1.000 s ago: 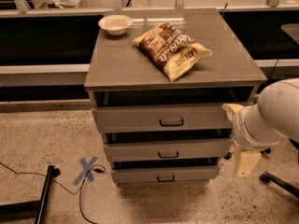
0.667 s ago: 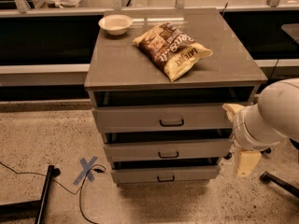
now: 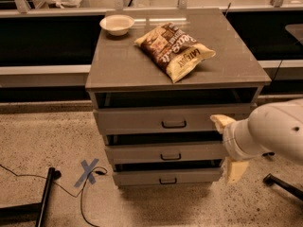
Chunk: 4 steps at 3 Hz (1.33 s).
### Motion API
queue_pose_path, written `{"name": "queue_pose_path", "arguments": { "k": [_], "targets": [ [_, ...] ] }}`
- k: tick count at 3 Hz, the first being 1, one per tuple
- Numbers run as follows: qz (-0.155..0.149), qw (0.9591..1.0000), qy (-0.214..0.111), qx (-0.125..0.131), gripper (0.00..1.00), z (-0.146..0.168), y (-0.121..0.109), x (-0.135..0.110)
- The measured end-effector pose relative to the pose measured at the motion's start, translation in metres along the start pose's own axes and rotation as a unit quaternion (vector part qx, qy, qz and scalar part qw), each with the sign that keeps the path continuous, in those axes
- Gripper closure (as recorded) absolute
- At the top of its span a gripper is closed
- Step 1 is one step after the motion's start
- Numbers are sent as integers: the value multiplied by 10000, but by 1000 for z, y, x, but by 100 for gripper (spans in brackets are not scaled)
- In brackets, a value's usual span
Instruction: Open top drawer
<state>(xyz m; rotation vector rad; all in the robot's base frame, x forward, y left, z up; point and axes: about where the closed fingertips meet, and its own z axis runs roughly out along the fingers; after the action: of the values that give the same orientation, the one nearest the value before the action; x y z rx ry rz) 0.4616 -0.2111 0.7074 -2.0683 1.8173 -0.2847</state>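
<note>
1. Here, the gripper (image 3: 226,146) hangs empty, its cream fingers (image 3: 220,122) spread, off the right end of the top drawer (image 3: 137,120). It is well short of the black bar handle (image 3: 173,124), and the drawer sits in under the cabinet top (image 3: 123,65).
2. Closing from this side risks catching the panel edge or the middle drawer (image 3: 142,152) instead.
3. A jerky pull could shake the chip bag (image 3: 175,51) and white bowl (image 3: 117,24) above.

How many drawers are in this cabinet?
3, stacked: top drawer, middle drawer, bottom drawer. None seem hidden. The gripper sits at their right edge.
</note>
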Motion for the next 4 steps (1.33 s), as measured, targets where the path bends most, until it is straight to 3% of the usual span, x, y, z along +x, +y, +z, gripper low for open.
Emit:
{"name": "queue_pose_path", "arguments": {
  "k": [1, 2, 4],
  "targets": [
    [-14, 9993, -73, 380, 0, 2, -19, -3],
    [-74, 9997, -31, 251, 0, 18, -19, 0],
    [26, 9997, -45, 249, 0, 86, -54, 33]
  ]
}}
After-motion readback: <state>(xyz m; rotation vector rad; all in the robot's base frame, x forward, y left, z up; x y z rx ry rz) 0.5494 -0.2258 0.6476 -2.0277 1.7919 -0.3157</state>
